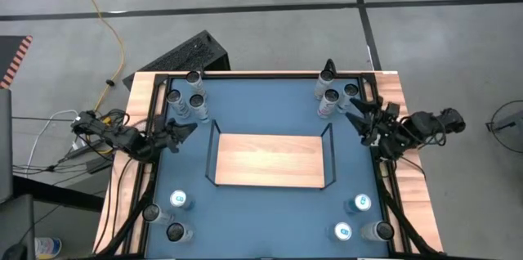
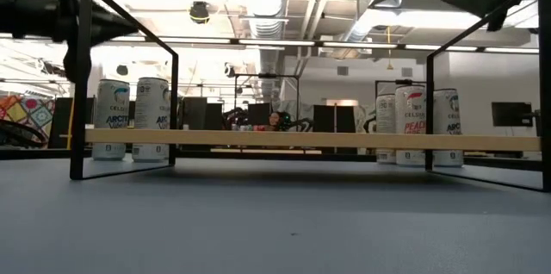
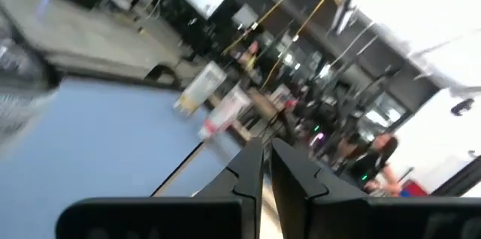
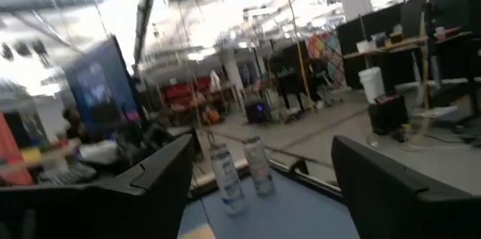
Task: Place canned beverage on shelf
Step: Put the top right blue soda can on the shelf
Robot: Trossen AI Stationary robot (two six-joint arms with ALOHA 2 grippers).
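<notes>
The shelf (image 1: 270, 160), a light-wood board in a black wire frame, stands in the middle of the blue tabletop; it also shows in the low view (image 2: 310, 140). It holds nothing. Canned beverages stand upright in groups at the table's far left (image 1: 186, 96), far right (image 1: 333, 96), near left (image 1: 167, 215) and near right (image 1: 359, 219). My left gripper (image 1: 193, 127) is shut and empty, left of the shelf (image 3: 267, 152). My right gripper (image 1: 353, 113) is open and empty beside the far-right cans. Its wrist view (image 4: 263, 145) shows two cans (image 4: 240, 165) farther off between its fingers.
The shelf's raised black end rails (image 1: 212, 150) (image 1: 329, 150) stand up at both ends. A black frame edges the tabletop (image 1: 261, 75). Cables run along the table's left side (image 1: 122, 203). A bare blue surface lies in front of the shelf (image 1: 270, 219).
</notes>
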